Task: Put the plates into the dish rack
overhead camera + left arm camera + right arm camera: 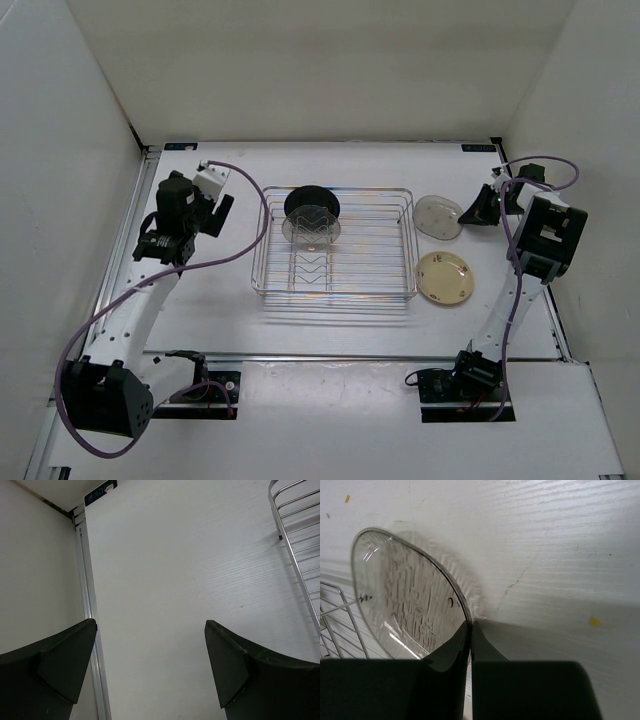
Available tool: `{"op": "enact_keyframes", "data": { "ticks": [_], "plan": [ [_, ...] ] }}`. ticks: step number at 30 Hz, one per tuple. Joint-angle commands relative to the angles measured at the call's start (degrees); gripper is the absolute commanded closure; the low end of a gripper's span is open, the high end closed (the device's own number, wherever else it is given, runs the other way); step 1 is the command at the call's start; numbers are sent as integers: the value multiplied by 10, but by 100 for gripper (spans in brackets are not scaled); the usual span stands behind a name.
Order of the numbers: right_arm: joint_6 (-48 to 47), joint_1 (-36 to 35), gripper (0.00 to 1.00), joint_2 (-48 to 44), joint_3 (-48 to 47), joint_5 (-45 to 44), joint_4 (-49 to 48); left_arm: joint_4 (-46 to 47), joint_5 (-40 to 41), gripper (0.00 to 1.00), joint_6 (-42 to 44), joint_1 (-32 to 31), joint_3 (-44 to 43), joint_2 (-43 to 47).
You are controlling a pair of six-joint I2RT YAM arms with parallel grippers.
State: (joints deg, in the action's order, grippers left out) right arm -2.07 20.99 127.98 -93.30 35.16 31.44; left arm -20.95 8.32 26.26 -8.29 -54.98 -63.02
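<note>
The chrome wire dish rack [335, 288] sits mid-table. A glossy black plate [312, 201] and a clear plate [311, 229] stand on edge in its far left part. A cream-tan plate [444, 277] lies flat on the table right of the rack. My right gripper [468, 211] is shut on the rim of a second clear plate [438, 216], which is tilted up off the table beside the rack's far right corner; it also shows in the right wrist view [405, 600], with the gripper [471, 627] at its edge. My left gripper [222, 212] is open and empty, left of the rack, and shows over bare table in the left wrist view [150, 665].
White walls enclose the table on three sides. A metal rail [90, 610] runs along the left edge near my left gripper. The rack's corner [295, 555] shows at the right of the left wrist view. Purple cables loop from both arms.
</note>
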Motion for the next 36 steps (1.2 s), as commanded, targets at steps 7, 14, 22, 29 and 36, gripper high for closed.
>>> {"op": "enact_keyframes", "data": {
  "ticks": [7,14,22,29,36],
  "plan": [
    [0,8,100,-45,24,-18,-36,5,-15,0,-9,12,10,30],
    [-25,-4,100,-198,43,-157,-93,5,-15,0,-14,12,15,35],
    [-192,-117,100,-360,102,-484,-207,5,-32,0,-14,22,34,40],
    [-429,-274,100,-487,242,-624,-466,5,-55,0,-24,34,45,46],
    [-498,-430,100,-505,257,-657,-536,5,-66,0,-24,39,51,46]
  ]
}}
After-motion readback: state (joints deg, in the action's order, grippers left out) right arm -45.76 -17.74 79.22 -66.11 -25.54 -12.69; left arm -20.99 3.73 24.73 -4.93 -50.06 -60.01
